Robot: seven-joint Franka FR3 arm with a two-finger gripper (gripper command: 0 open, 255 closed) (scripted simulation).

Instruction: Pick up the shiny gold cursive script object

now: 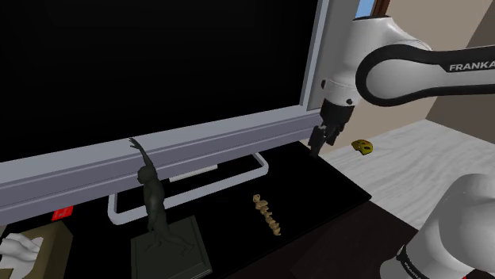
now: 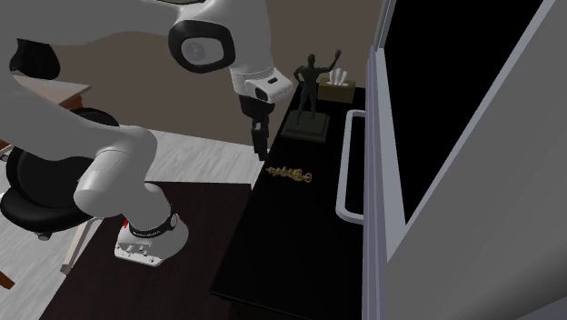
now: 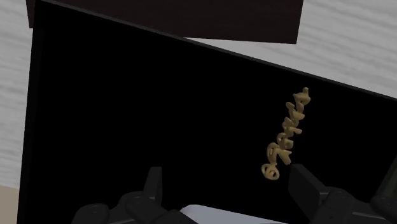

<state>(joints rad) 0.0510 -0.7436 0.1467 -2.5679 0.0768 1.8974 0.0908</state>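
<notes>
A black tabletop (image 1: 333, 194) runs along a grey frame (image 1: 206, 139) bordering a pure black area (image 1: 159, 55). Pale wood-grain floor (image 1: 428, 154) meets a beige wall (image 1: 476, 75). A black office chair (image 2: 36, 186) stands at the second exterior view's left.

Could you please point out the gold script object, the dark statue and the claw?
gold script object (image 1: 266, 214): shoulder view, its middle letters.
dark statue (image 1: 151, 194): shoulder view, the figure's torso.
claw (image 3: 226, 172): wrist view, midway between its fingertips.

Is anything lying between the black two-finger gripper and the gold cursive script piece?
Nothing: in the shoulder view, just bare black tabletop separates the black two-finger gripper from the shiny gold cursive script object.
</notes>
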